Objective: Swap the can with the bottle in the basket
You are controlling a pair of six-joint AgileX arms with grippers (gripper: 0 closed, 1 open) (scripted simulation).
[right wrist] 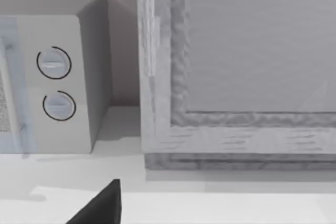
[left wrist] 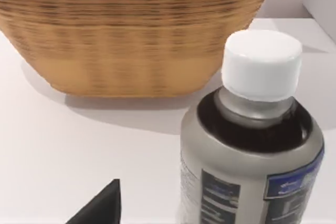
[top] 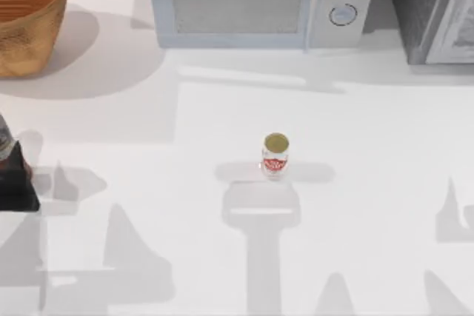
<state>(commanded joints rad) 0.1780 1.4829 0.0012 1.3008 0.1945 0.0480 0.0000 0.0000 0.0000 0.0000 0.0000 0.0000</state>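
The can [top: 275, 155], white with a red label and a dull gold top, stands upright alone in the middle of the table. The wicker basket [top: 26, 24] sits at the far left corner and looms close in the left wrist view as the basket [left wrist: 131, 35]. The bottle [left wrist: 252, 145], dark with a grey band and white cap, stands on the table in front of the basket, at the left edge as the bottle [top: 4, 147]. My left gripper [top: 18, 186] is right beside it, open, and one dark fingertip [left wrist: 102, 205] stays apart from the bottle. The right arm is parked; its fingertip [right wrist: 102, 205] faces the back right.
A white microwave [top: 259, 1] stands along the back edge, also seen as the microwave [right wrist: 52, 82]. A grey cabinet [top: 437, 9] fills the back right corner, close to the right wrist camera as the cabinet [right wrist: 241, 66].
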